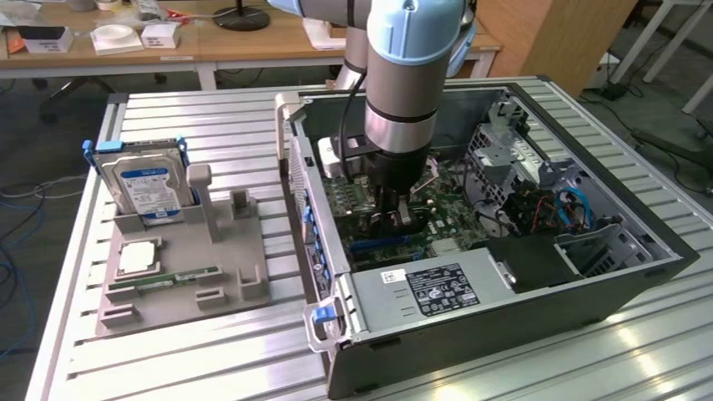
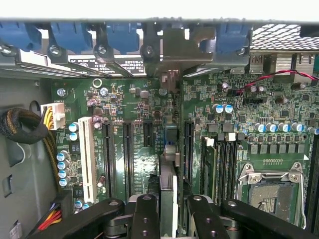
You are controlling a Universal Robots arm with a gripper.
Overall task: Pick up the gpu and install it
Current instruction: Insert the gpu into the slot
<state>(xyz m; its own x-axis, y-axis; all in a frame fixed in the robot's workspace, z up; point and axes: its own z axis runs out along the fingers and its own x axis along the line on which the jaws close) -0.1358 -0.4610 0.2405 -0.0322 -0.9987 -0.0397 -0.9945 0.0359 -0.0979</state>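
Observation:
The gpu (image 2: 168,172) appears edge-on in the wrist view as a thin dark card. It stands upright over the green motherboard (image 2: 124,109), between the long black expansion slots (image 2: 127,154). Its silver bracket (image 2: 172,47) lies against the case's rear slot frame. My gripper (image 2: 171,206) is shut on the card, one black finger (image 2: 145,214) on each side. In the exterior view, the gripper (image 1: 396,209) reaches straight down into the open computer case (image 1: 657,259), with the gpu (image 1: 399,225) low over the motherboard (image 1: 452,230). I cannot tell whether the card sits in a slot.
A grey fixture tray (image 1: 212,267) on the exterior view's left holds a hard drive with a blue label (image 1: 145,188), a slim RAM stick (image 1: 167,278) and a CPU (image 1: 136,257). Inside the case are the power supply (image 1: 435,288), a CPU socket (image 2: 269,191) and a cable bundle (image 2: 20,124).

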